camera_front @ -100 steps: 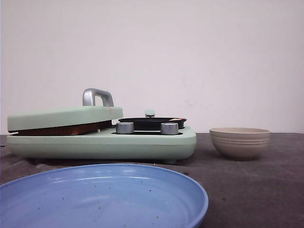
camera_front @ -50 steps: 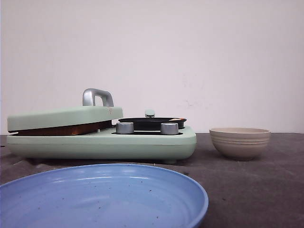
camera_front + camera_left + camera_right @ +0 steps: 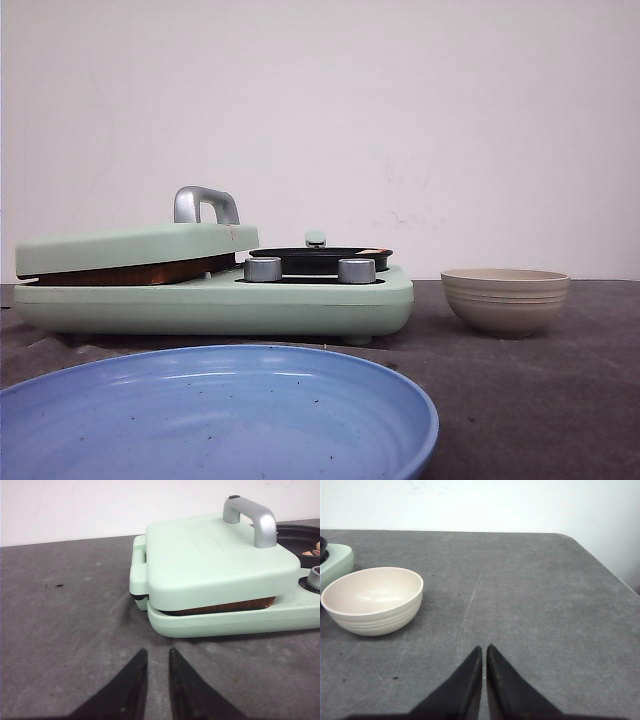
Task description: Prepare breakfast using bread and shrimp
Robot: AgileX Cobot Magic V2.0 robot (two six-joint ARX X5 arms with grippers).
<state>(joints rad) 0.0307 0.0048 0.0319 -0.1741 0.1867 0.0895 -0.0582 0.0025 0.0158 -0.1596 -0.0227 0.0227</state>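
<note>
The bread shows only as a brown crust edge (image 3: 225,606) under the shut lid (image 3: 210,560) of the mint-green sandwich maker (image 3: 200,300); the edge also shows in the front view (image 3: 130,272). A small pink shrimp piece (image 3: 312,552) lies in the black pan (image 3: 320,257) on the maker's right half. My left gripper (image 3: 158,651) is low over the table in front of the maker, jaws a narrow gap apart and empty. My right gripper (image 3: 484,647) is shut and empty over bare table to the right of the bowl. Neither gripper shows in the front view.
An empty beige ribbed bowl (image 3: 505,298) stands right of the maker and shows in the right wrist view (image 3: 372,600). An empty blue plate (image 3: 200,420) lies at the front. Two silver knobs (image 3: 263,269) sit on the maker. The table's right edge (image 3: 615,575) is near.
</note>
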